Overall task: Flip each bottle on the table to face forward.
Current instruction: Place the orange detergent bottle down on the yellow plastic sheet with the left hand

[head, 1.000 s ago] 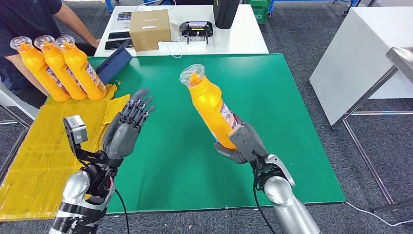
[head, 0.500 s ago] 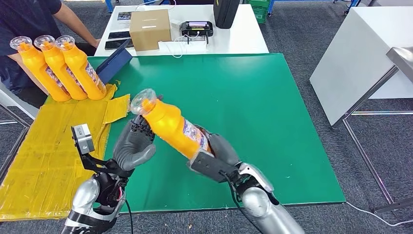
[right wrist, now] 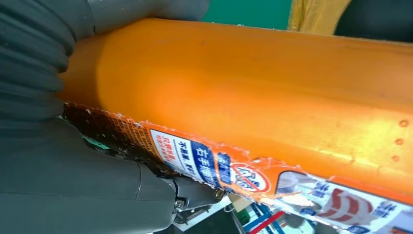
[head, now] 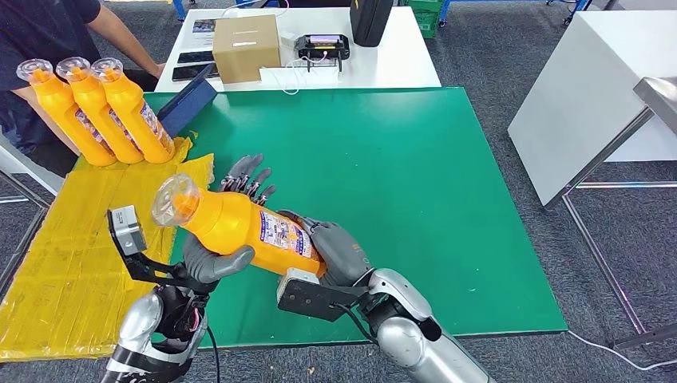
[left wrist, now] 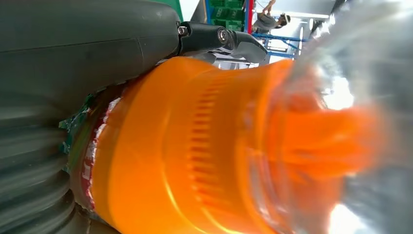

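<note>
An orange bottle (head: 239,227) with a clear cap is held tilted above the green table's (head: 431,175) near left part, cap pointing up and left, label up. My right hand (head: 335,251) grips its base end. My left hand (head: 209,259) is under and behind the bottle's shoulder: palm and thumb touch it, while the fingers (head: 247,175) stick out straight beyond it. In the left wrist view the bottle's neck (left wrist: 204,156) lies against the left hand (left wrist: 73,58). In the right wrist view the right hand (right wrist: 48,170) wraps the bottle's labelled body (right wrist: 268,87).
Three more orange bottles (head: 96,112) stand side by side at the back left on a yellow sheet (head: 56,247). A person (head: 48,32) sits behind them. A blue folder (head: 188,104) lies near them. A white table (head: 383,64) with a cardboard box stands behind, another white table (head: 591,88) to the right.
My right hand has swung the bottle from upright over the table's middle to the left until tilted. My left hand now touches its shoulder from below.
</note>
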